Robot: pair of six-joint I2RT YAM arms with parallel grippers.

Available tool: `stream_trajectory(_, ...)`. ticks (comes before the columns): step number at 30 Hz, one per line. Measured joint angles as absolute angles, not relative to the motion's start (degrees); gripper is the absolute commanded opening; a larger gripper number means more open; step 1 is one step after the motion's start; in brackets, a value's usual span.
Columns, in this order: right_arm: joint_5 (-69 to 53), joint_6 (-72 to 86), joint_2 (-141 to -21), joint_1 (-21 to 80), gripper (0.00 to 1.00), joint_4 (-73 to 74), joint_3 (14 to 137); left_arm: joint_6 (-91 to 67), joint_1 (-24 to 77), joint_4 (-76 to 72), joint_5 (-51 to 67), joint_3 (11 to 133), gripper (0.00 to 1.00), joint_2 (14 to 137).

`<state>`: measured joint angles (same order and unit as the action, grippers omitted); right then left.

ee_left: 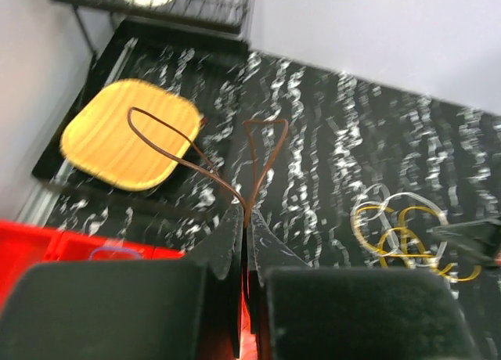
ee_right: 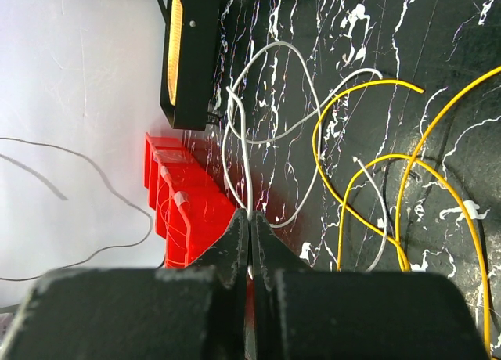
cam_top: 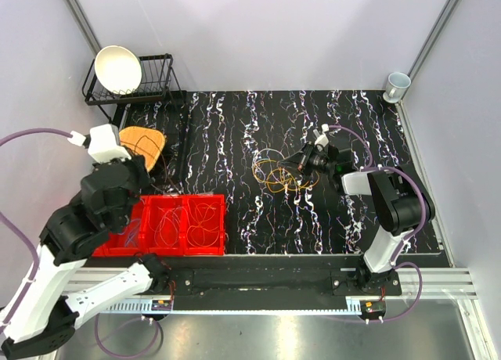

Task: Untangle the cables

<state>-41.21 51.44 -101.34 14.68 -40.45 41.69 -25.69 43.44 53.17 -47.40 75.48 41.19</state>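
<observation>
A tangle of yellow and whitish cables [cam_top: 278, 174] lies on the middle of the black mat [cam_top: 235, 133]. My right gripper [cam_top: 297, 166] reaches into it from the right. In the right wrist view its jaws [ee_right: 250, 216] are shut on a whitish cable [ee_right: 244, 153], with yellow cable loops [ee_right: 368, 180] beside it. My left gripper [ee_left: 246, 215] is shut on a thin orange-brown cable [ee_left: 176, 137]. That cable loops out over the yellow board [ee_left: 125, 133] and the mat. In the top view the left gripper [cam_top: 141, 164] sits at the far left, above the red tray [cam_top: 221, 223].
The red tray has four compartments, at least three holding thin cable loops [cam_top: 205, 225]. A black dish rack [cam_top: 153, 80] with a white bowl [cam_top: 117, 69] stands at the back left. A cup [cam_top: 397, 84] stands at the back right. The yellow board [cam_top: 142, 145] lies in front of the rack.
</observation>
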Motion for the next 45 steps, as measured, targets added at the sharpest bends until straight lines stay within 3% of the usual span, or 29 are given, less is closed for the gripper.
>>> stream_trajectory(14, -41.6, 52.2, -102.4, 14.7, 0.0, -40.5, 42.1, -36.5, 43.4, 61.2, -46.2, 65.2, 0.0, 34.1)
stream_trajectory(32, -41.7, 52.9, -103.3, 14.6, 0.0, -40.9, 42.5, -56.0, 41.3, 66.6, -42.2, 50.7, 0.02, 37.1)
stream_trajectory(35, -41.7, 53.0, -103.3, 14.6, 0.0, -40.9, 42.5, -54.9, 36.1, 65.9, -39.7, 49.7, 0.01, 38.3)
stream_trajectory(45, -42.8, 53.4, -103.3, 14.6, 0.0, -40.9, 42.5, -42.4, 5.5, 57.1, -19.4, 48.4, 0.0, 37.5)
